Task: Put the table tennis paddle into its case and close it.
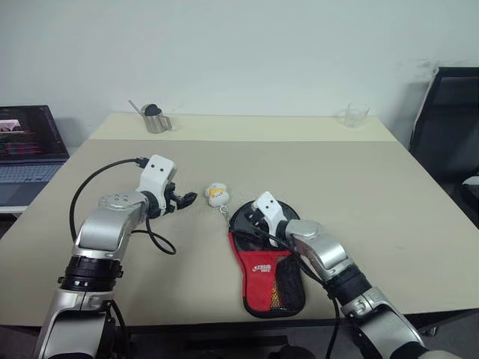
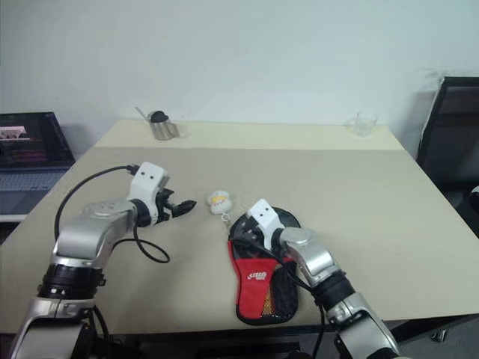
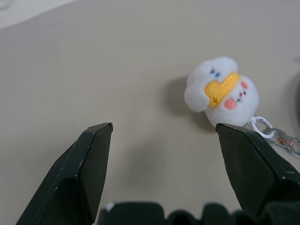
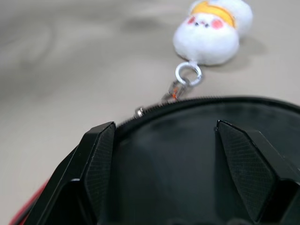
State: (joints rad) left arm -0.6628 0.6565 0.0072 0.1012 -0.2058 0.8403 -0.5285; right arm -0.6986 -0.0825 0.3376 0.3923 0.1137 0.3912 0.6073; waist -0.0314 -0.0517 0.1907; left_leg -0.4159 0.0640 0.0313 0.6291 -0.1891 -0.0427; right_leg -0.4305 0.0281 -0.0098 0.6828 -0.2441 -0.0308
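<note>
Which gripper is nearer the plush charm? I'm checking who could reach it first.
Left, narrowly. The left gripper is open, just beside the plush charm, apart from it. The right gripper is open above the case, beyond the charm's chain.

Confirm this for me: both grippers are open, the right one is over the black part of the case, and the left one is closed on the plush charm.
Not quite. The left gripper is not closed on the plush charm; the left wrist view shows its fingers spread wide with the charm lying free on the table beyond them. The rest holds: the right gripper is open over the black part of the case.
</note>
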